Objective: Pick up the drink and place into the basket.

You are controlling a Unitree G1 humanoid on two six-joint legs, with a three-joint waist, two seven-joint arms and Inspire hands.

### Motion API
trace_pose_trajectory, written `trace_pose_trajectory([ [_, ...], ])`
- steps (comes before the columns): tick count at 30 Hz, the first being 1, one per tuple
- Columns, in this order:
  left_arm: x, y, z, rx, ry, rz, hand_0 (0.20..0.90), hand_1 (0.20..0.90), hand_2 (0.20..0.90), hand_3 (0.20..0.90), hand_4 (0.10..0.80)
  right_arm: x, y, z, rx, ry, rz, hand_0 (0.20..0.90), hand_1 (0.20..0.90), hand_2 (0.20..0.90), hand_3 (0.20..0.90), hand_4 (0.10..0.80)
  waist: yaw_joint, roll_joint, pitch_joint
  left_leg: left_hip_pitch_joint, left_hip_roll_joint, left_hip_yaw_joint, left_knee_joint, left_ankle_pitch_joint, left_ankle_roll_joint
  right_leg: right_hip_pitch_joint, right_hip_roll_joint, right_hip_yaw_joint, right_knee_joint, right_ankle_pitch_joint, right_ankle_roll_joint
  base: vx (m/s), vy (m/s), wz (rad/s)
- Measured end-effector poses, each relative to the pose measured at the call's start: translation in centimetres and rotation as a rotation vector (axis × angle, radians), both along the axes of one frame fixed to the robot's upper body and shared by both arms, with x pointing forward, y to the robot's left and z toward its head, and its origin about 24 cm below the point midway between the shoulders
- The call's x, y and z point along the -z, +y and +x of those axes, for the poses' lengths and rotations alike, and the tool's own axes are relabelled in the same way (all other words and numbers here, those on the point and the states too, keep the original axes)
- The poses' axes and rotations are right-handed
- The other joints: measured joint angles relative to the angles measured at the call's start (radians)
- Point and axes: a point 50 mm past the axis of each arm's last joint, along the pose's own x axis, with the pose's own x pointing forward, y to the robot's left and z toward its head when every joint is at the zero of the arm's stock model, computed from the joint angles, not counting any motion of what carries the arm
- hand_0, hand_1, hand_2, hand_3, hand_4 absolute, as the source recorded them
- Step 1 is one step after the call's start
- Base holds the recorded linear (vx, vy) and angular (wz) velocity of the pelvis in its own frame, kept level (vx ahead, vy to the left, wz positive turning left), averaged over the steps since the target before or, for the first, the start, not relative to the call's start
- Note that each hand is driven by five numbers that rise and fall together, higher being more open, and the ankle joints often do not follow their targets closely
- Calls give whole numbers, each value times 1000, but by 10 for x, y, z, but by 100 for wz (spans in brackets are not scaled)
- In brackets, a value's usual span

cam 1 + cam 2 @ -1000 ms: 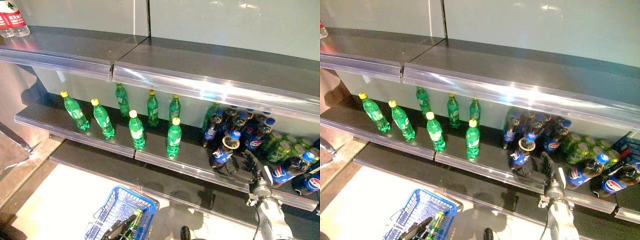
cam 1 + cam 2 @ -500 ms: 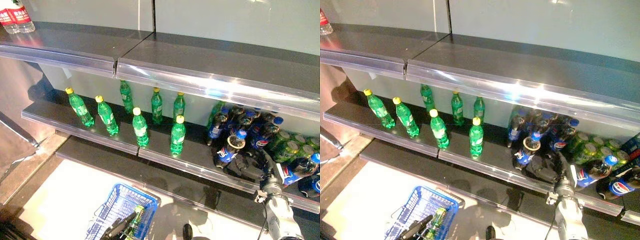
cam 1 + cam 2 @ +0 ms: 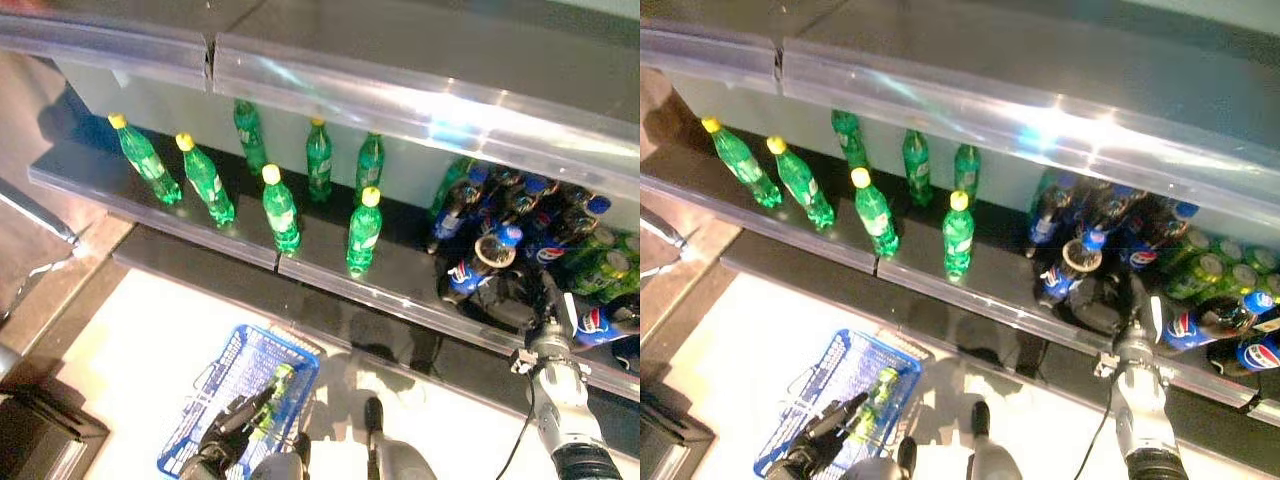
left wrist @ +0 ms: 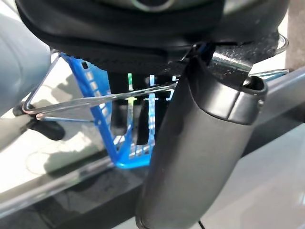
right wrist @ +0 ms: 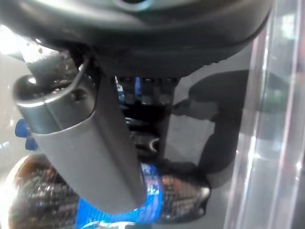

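A dark cola bottle [image 3: 475,268] with a blue cap and blue label stands tilted at the front of the middle shelf [image 3: 330,270]. My right hand [image 3: 510,305] is at its base, thumb and fingers open beside it. In the right wrist view the thumb [image 5: 81,143] lies across the bottle [image 5: 176,191]. My left hand [image 3: 235,425] is shut on the wire handles [image 4: 95,98] of the blue basket [image 3: 215,400], which hangs low at the left. A green bottle [image 3: 272,390] lies in the basket.
Green bottles with yellow caps [image 3: 280,205] stand on the shelf's left and middle. More cola bottles [image 3: 520,205] and green cans [image 3: 600,270] crowd behind and right of my right hand. The upper shelf [image 3: 400,90] overhangs. A clear lip [image 3: 400,305] runs along the shelf front.
The whole picture has shifted as the camera tilted down. My right hand stays at the cola bottle's base. The blue basket still hangs low at the left.
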Motion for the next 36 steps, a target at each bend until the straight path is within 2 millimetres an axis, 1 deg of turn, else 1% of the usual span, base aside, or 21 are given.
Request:
trace_pose_trajectory([
  [6, -9, 1, 17, 5, -62, -8, 300, 300, 300, 200, 100, -14, 1, 11, 6, -42, -25, 900, 900, 900, 900, 800, -2, -11, 33, -82, -2, -3, 53, -10, -3, -62, 0, 3, 8, 15, -5, -91, -13, 0],
  [7, -12, 2, 24, 8, -78, -5, 300, 300, 300, 200, 100, -19, 3, 16, 4, -64, -26, 900, 900, 900, 900, 800, -3, -13, 47, -105, -4, -6, 68, -13, -4, -78, 0, 5, 8, 26, -11, -80, -14, -3],
  [9, -16, 2, 33, 17, -101, -5, 300, 300, 300, 200, 100, -27, 4, 21, 10, -100, -29, 900, 900, 900, 900, 800, -4, -13, 69, -132, -6, -13, 89, -19, -4, -94, 0, 6, 9, 33, -11, -55, -8, -1],
  [12, -20, 1, 41, 24, -125, -2, 300, 300, 300, 200, 100, -34, 8, 28, 7, -125, -33, 900, 900, 900, 900, 800, -4, -14, 87, -156, -6, -14, 110, -24, -6, -111, 1, 6, 12, 33, -10, -73, -6, 1],
  [15, -24, 0, 49, 30, -155, 1, 300, 300, 300, 200, 100, -45, 11, 37, 3, -168, -28, 900, 900, 900, 900, 800, -4, -15, 101, -195, -7, -15, 140, -33, -6, -145, 2, 8, 31, 32, -8, -92, -6, -1],
  [17, -28, 1, 55, 25, -177, -3, 300, 300, 300, 200, 100, -52, 12, 41, 9, -195, -15, 900, 900, 900, 900, 800, -3, -16, 109, -222, -7, -15, 159, -37, -6, -168, 2, 8, 44, 35, -13, -62, 4, 2],
  [21, -35, 1, 65, 43, -209, 4, 300, 300, 300, 200, 100, -60, 17, 47, -9, -225, -20, 900, 900, 900, 900, 800, -5, -17, 128, -259, -7, -16, 198, -50, -5, -199, 3, 9, 72, 34, -12, -75, 19, 1],
  [28, -43, 2, 78, 47, -257, 18, 300, 300, 300, 200, 100, -65, 23, 51, -43, -235, -37, 900, 900, 900, 900, 800, -5, -18, 157, -314, -11, -16, 273, -70, 1, -239, 1, 12, 116, 29, -8, -73, 12, 0],
  [30, -45, 2, 80, 43, -267, 19, 300, 300, 300, 200, 100, -69, 25, 51, -53, -252, -40, 900, 900, 900, 900, 800, -6, -18, 166, -329, -12, -16, 294, -79, 7, -251, 0, 14, 131, 21, 0, -77, 25, -1],
  [34, -48, 3, 83, 24, -288, 13, 300, 300, 300, 200, 100, -78, 29, 54, -75, -287, -44, 900, 900, 900, 900, 800, -5, -21, 169, -375, -21, -15, 338, -88, 14, -306, -3, 29, 183, 7, 3, -134, 47, -6],
  [36, -51, 2, 89, 18, -305, 8, 300, 300, 300, 200, 100, -85, 31, 58, -84, -311, -47, 900, 900, 900, 900, 800, -12, -14, 180, -401, -23, -16, 379, -102, 16, -334, -3, 32, 227, -8, 6, -83, 37, -5],
])
